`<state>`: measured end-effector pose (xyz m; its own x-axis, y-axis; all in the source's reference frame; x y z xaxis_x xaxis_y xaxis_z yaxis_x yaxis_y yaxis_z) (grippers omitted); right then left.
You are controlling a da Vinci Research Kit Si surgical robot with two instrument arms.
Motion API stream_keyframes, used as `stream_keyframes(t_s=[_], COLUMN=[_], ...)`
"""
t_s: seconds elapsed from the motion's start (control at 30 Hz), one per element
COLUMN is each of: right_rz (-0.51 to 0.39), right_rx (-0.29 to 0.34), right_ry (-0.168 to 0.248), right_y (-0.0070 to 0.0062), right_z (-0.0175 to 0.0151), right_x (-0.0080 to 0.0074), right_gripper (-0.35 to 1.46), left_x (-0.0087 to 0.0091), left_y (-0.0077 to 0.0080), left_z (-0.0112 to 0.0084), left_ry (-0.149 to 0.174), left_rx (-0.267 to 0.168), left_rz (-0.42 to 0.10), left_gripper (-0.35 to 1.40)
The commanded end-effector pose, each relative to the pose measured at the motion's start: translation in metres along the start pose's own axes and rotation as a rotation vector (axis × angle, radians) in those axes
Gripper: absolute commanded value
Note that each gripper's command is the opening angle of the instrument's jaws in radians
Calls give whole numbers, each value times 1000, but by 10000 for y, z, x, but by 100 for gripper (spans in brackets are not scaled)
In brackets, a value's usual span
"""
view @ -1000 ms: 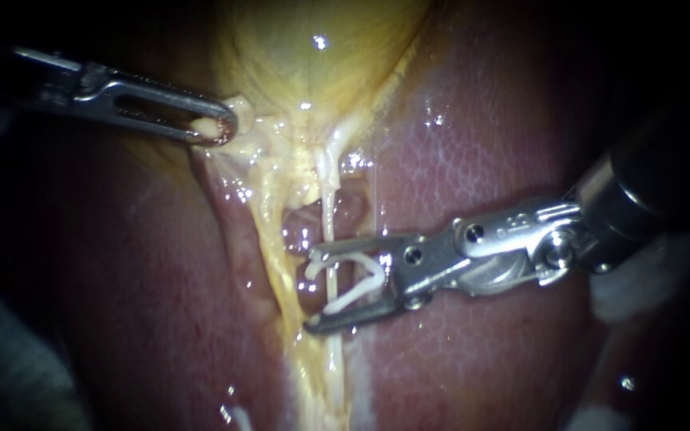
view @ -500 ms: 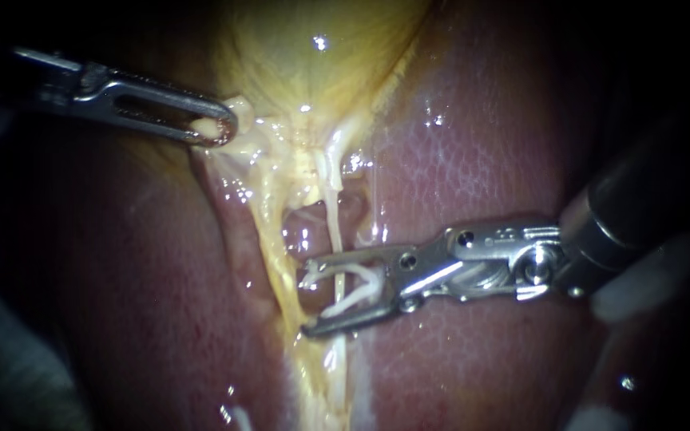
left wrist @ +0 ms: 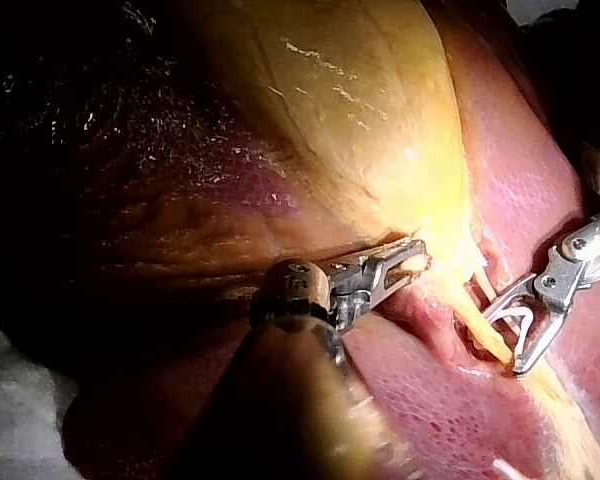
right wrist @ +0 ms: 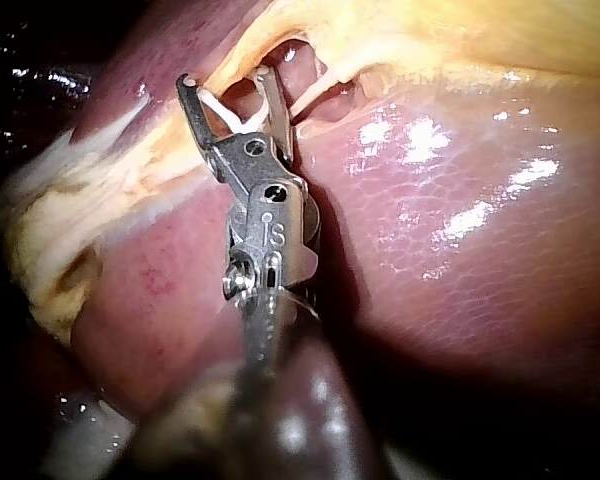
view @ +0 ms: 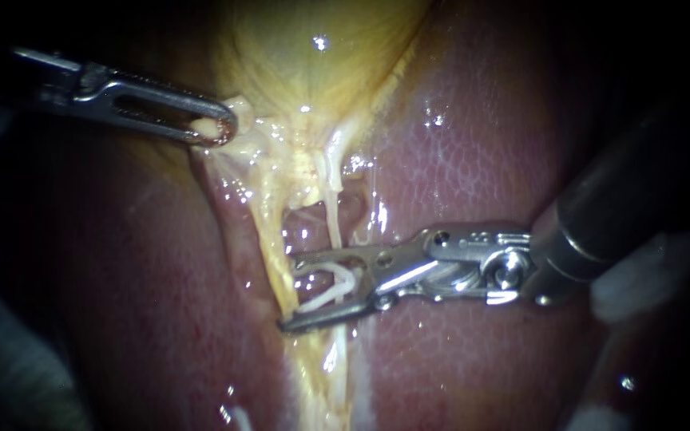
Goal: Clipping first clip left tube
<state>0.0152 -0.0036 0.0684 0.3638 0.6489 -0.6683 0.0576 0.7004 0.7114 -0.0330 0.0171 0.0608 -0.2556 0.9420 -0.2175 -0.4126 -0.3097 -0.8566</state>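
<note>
The right instrument (view: 473, 263) is nearest the endoscope. Its shaft slants down to a wrist that lies almost level and points straight at the left tube (view: 271, 235). Its end effector (view: 287, 292) stands spread and carries an open white clip (view: 325, 289) between its two jaws.

The left tube is a pale yellow strand running lengthwise from the gallbladder (view: 313, 64) down over the liver (view: 473, 160). The end effector crosses it nearly square, with its tips right at the strand. A thinner white tube (view: 335, 215) just beside the left tube passes behind the right instrument, outside the clip's mouth. I cannot tell whether the tips reach past the left tube's far edge. By my reading, closing depends on the left tube lying deep in the clip.

Farther off, up the left tube, the left instrument (view: 145, 100) lies flat. Its end effector (view: 219, 128) is clenched on a pale fold of the gallbladder's edge.
</note>
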Motion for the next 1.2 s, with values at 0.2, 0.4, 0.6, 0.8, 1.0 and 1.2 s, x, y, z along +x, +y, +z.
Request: stream_keyframes(t_s=[0.2, 0.4, 0.6, 0.8, 1.0, 1.2], right_rz=[8, 11, 5, -4, -8, -16], right_rx=[12, 43, 96, 145, 174, 215], right_ry=[27, 38, 63, 65, 74, 69], right_y=[-4, -12, -28, -48, -63, -69], right_z=[11, 21, 31, 33, 36, 35], right_x=[3, 8, 14, 21, 23, 26], right_gripper=[50, 50, 50, 50, 50, 48], left_x=[0, 0, 0, 0, 0, 0], left_y=[0, 0, 0, 0, -1, -1], left_z=[0, 0, 0, 0, 0, -1], left_ry=[0, 0, 0, 0, 0, -1], left_rx=[0, 0, 0, 0, 0, -1], left_rz=[0, 0, 0, 0, 0, 0], left_gripper=[-35, -35, -35, -35, -35, -35])
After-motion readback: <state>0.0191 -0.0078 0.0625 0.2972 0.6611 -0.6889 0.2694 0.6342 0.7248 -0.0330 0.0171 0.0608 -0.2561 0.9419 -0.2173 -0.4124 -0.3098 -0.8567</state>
